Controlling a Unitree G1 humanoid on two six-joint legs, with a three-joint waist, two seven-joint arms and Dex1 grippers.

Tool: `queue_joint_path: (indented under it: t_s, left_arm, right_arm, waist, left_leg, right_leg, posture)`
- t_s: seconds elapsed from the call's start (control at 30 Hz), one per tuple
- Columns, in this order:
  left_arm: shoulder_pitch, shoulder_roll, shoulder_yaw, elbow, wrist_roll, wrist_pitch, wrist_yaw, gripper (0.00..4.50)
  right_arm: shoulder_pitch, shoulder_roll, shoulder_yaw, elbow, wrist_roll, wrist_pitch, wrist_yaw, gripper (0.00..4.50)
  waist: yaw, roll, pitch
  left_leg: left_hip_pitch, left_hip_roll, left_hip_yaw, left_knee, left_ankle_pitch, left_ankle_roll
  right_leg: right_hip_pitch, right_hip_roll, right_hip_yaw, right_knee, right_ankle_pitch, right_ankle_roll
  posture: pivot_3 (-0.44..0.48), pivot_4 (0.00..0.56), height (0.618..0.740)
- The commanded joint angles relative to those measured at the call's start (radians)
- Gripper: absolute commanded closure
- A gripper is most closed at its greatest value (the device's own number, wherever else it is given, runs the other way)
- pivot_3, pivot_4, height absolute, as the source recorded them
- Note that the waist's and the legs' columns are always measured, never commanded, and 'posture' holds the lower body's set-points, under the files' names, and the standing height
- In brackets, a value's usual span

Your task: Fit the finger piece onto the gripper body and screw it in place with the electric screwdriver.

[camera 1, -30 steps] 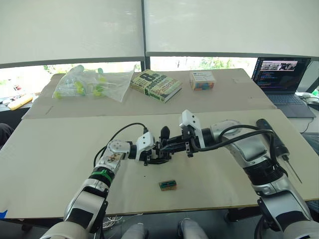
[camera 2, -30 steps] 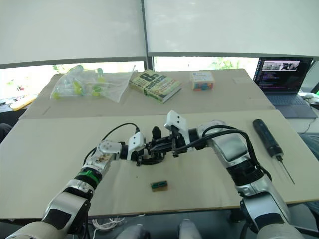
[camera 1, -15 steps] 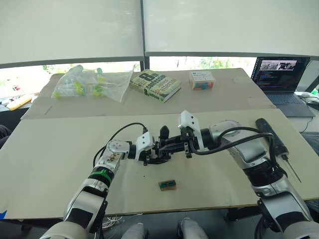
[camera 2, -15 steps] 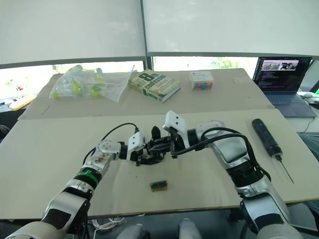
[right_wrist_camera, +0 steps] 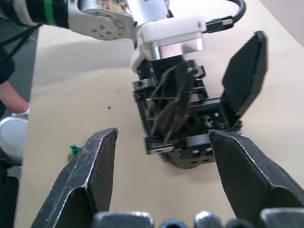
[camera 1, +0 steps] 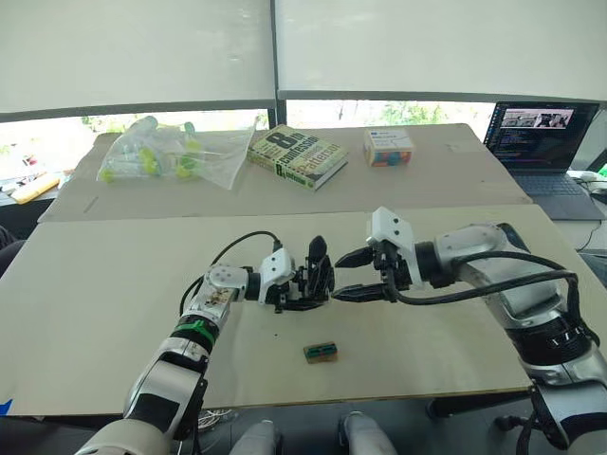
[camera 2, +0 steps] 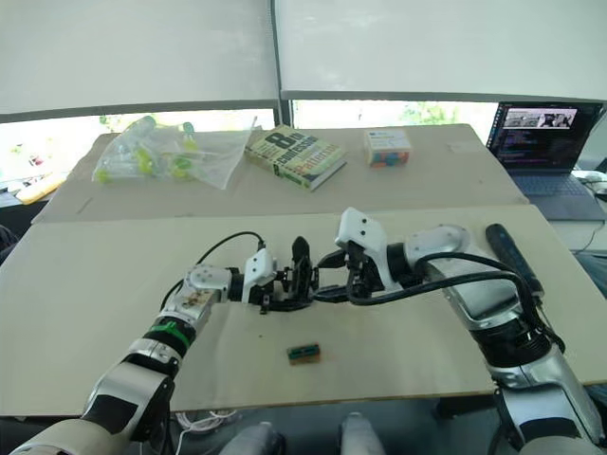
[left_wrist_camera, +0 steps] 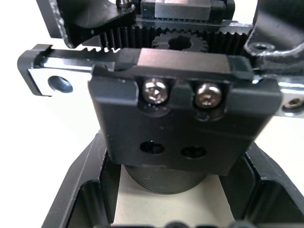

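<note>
Both arms met at the gripper body (camera 1: pixel 305 284) a moment ago; now our right tool (camera 1: pixel 353 275) has drawn back, fingers spread and empty, just beside it. We judge the finger piece (camera 1: pixel 316 256) is seated, but our right tool goes back to close on the body next. Our left tool (camera 1: pixel 296 286) pinches the body, arm low and bent.

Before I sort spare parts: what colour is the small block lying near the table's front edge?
Tan with green, seen best in the left eye view: small block.
</note>
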Motion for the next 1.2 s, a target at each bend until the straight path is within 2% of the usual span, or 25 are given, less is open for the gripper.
queue_joint_path:
  t_s: [0.03, 0.13, 0.37, 0.7, 0.8, 1.0, 1.03, 1.2]
  left_arm:
    - [-0.022, -0.011, 0.008, 0.011, 0.003, -0.026, 0.007, 2.18]
    - [-0.022, -0.011, 0.009, 0.015, 0.003, -0.029, 0.002, 2.18]
    - [-0.024, -0.01, 0.014, 0.015, 0.004, -0.029, -0.003, 2.18]
    - [-0.021, -0.004, 0.015, 0.007, 0.005, -0.026, -0.005, 2.18]
    - [-0.018, -0.006, 0.014, 0.003, 0.005, -0.025, -0.004, 2.18]
    - [-0.018, -0.007, 0.013, 0.002, 0.005, -0.026, -0.002, 2.18]
    - [-0.018, -0.008, 0.013, 0.002, 0.005, -0.026, -0.002, 2.18]
    - [-0.02, -0.009, 0.014, 0.005, 0.006, -0.027, 0.002, 2.18]
  right_arm:
    - [0.013, -0.002, -0.05, -0.032, 0.019, 0.013, -0.03, 1.11]
    - [0.033, -0.01, -0.089, -0.041, 0.049, 0.031, -0.043, 1.11]
    - [0.034, 0.067, -0.132, -0.022, 0.119, 0.062, -0.082, 1.11]
    - [0.049, 0.107, -0.083, 0.016, 0.11, 0.014, -0.084, 1.11]
    - [0.044, 0.117, -0.061, 0.036, 0.084, -0.022, -0.081, 1.94]
    - [0.032, 0.131, -0.033, 0.062, 0.051, -0.065, -0.072, 4.04]
    - [0.03, 0.131, -0.029, 0.064, 0.043, -0.073, -0.067, 4.17]
    - [0.021, 0.113, 0.012, 0.08, -0.016, -0.131, -0.028, 4.17]
  waist:
    - [0.002, 0.0, 0.0]
    - [0.005, 0.0, 0.0]
    - [0.002, 0.0, 0.0]
    - [0.0, 0.0, 0.0]
    - [0.0, 0.0, 0.0]
    - [0.0, 0.0, 0.0]
    - [0.0, 0.0, 0.0]
    - [-0.001, 0.0, 0.0]
  left_leg:
    - [0.0, 0.0, 0.0, 0.0, 0.0, 0.0]
    - [0.0, 0.0, 0.0, 0.0, 0.0, 0.0]
    - [0.0, 0.0, 0.0, 0.0, 0.0, 0.0]
    - [0.0, 0.0, 0.0, 0.0, 0.0, 0.0]
    - [0.0, 0.0, 0.0, 0.0, 0.0, 0.0]
    - [0.0, 0.0, 0.0, 0.0, 0.0, 0.0]
    - [0.0, 0.0, 0.0, 0.0, 0.0, 0.0]
    - [0.0, 0.0, 0.0, 0.0, 0.0, 0.0]
  right_leg:
    - [0.0, 0.0, 0.0, 0.0, 0.0, 0.0]
    - [0.0, 0.0, 0.0, -0.001, 0.0, 0.0]
    - [0.0, 0.0, 0.0, 0.0, 0.0, 0.0]
    - [0.0, 0.0, 0.0, 0.0, 0.0, 0.0]
    - [0.0, 0.0, 0.0, 0.0, 0.0, 0.0]
    - [0.0, 0.0, 0.0, 0.0, 0.0, 0.0]
    - [0.0, 0.0, 0.0, 0.0, 0.0, 0.0]
    - [0.0, 0.0, 0.0, 0.0, 0.0, 0.0]
  posture:
    - [0.0, 0.15, 0.74]
    - [0.0, 0.15, 0.74]
    - [0.0, 0.15, 0.74]
    - [0.0, 0.15, 0.74]
    - [0.0, 0.15, 0.74]
    - [0.0, 0.15, 0.74]
    - [0.0, 0.15, 0.74]
    - [0.0, 0.15, 0.74]
